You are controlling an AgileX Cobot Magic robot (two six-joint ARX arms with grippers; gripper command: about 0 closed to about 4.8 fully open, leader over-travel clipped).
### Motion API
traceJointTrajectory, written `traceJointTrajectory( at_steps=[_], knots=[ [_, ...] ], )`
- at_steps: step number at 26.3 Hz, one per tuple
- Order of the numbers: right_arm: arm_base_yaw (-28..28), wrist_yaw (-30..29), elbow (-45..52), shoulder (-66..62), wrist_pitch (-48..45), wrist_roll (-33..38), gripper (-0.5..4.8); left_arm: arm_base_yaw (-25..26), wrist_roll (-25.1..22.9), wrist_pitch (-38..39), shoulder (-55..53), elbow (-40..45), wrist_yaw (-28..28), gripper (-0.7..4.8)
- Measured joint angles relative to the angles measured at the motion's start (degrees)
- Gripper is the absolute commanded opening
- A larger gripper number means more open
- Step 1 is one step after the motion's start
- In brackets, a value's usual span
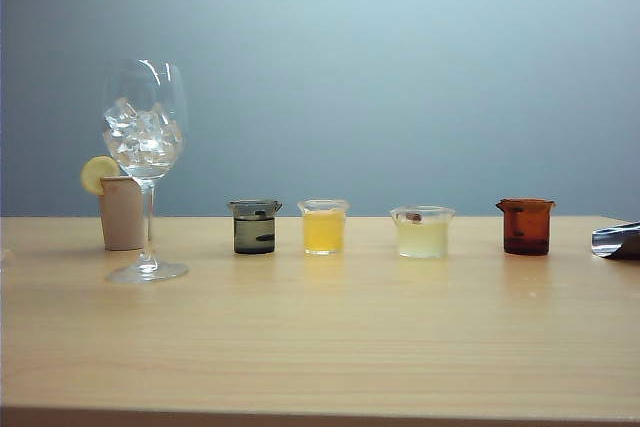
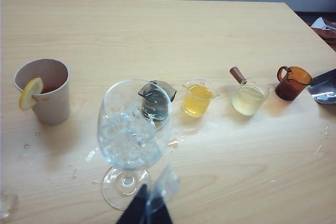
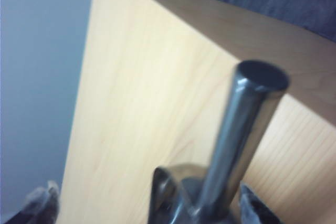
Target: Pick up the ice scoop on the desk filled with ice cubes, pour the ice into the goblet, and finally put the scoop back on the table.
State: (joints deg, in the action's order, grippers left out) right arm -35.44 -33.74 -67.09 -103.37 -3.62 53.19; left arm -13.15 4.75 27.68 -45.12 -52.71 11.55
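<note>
In the exterior view neither end effector showed. The goblet (image 1: 146, 162) stood upright on the tabletop (image 1: 320, 337), its bowl holding ice cubes (image 1: 143, 137). Just behind it stood a beige cup (image 1: 123, 212) with a lemon slice (image 1: 98, 173) on its rim. A row of small cups ran across: a dark cup (image 1: 254, 226), an orange-filled cup (image 1: 323, 226), a pale cup (image 1: 421, 231) and a brown cup (image 1: 526, 226). The ice scoop (image 1: 616, 241) lay on the tabletop past the brown one, cut by the frame's edge.

In the left wrist view the left end effector (image 2: 145, 211) showed only as dark tips with a clear cover, too little to tell its opening. The goblet (image 2: 131, 140) stood just ahead of it, ice cubes (image 2: 126, 137) inside. The beige cup (image 2: 44, 92) stood beyond and to one side, and the small cups lined up beyond the goblet. The ice scoop (image 2: 324, 87) lay well apart, past the brown cup (image 2: 293, 82).

In the right wrist view the right end effector (image 3: 147, 211) stood wide, one fingertip (image 3: 42, 203) well off to one side and the other close beside the ice scoop (image 3: 231, 156). The scoop's rod handle rose between them, touched by neither, over the tabletop (image 3: 142, 103).
</note>
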Motion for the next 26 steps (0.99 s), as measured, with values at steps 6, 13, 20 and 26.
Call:
traceJointTrajectory(
  at_steps=[6,13,20,26],
  knots=[
    [-1.70,-3.02,-0.09,7.15,8.13,-0.42,0.04,0.00,0.02,0.00,0.07,0.00,0.00,-0.05],
    [0.07,-12.68,-0.09,14.53,4.02,-2.47,-0.03,0.00,0.02,0.00,3.19,0.00,-1.62,-0.05],
    [6.93,-8.52,-0.09,25.92,3.21,-17.18,-0.03,-0.26,0.02,0.00,5.01,0.00,-2.64,-0.05],
    [14.36,3.37,-0.13,35.67,8.41,-29.57,-0.02,-0.26,0.02,0.02,6.69,0.02,-2.75,-0.05]
  ],
)
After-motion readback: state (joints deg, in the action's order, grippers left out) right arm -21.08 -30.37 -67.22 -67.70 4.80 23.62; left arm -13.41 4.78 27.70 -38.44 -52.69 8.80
